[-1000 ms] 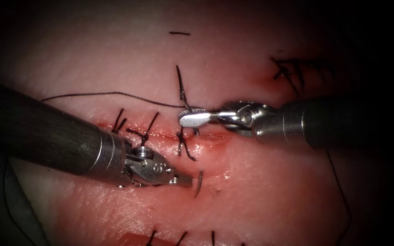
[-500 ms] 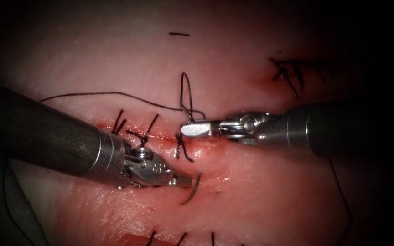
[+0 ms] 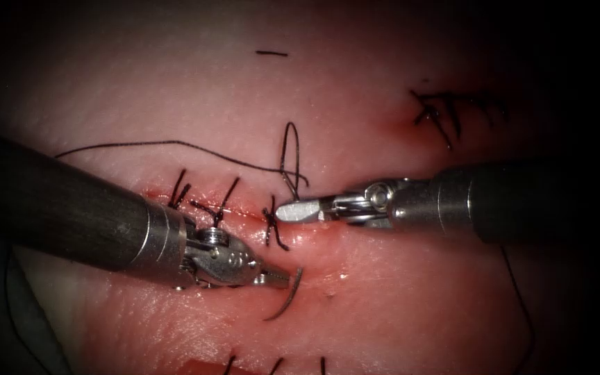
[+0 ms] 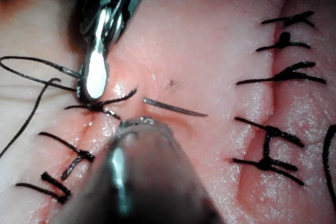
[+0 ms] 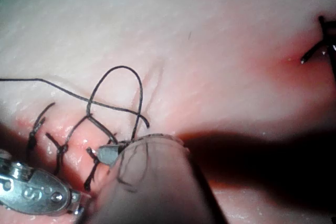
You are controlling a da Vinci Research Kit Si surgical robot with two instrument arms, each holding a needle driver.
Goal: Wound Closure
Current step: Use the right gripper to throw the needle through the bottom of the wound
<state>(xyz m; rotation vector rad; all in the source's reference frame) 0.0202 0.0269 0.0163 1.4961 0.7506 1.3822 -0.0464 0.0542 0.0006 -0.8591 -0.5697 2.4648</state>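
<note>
Pink, glistening pork-belly tissue (image 3: 397, 292) carries a horizontal cut (image 3: 244, 208) crossed by knotted black stitches (image 3: 272, 226); its edges are lost in shadow. Coming from the left, the grey metal left tool (image 3: 280, 279) has its jaws clamped on the curved steel needle (image 3: 286, 300) at one end, the rest arcing down and leftward, free above the tissue below the cut. Opposite, the silver right tool (image 3: 287, 210) lies level at the cut with jaws together on the thin black thread (image 3: 175, 144), which loops above it and trails left; the actual grip point is hard to make out.
</note>
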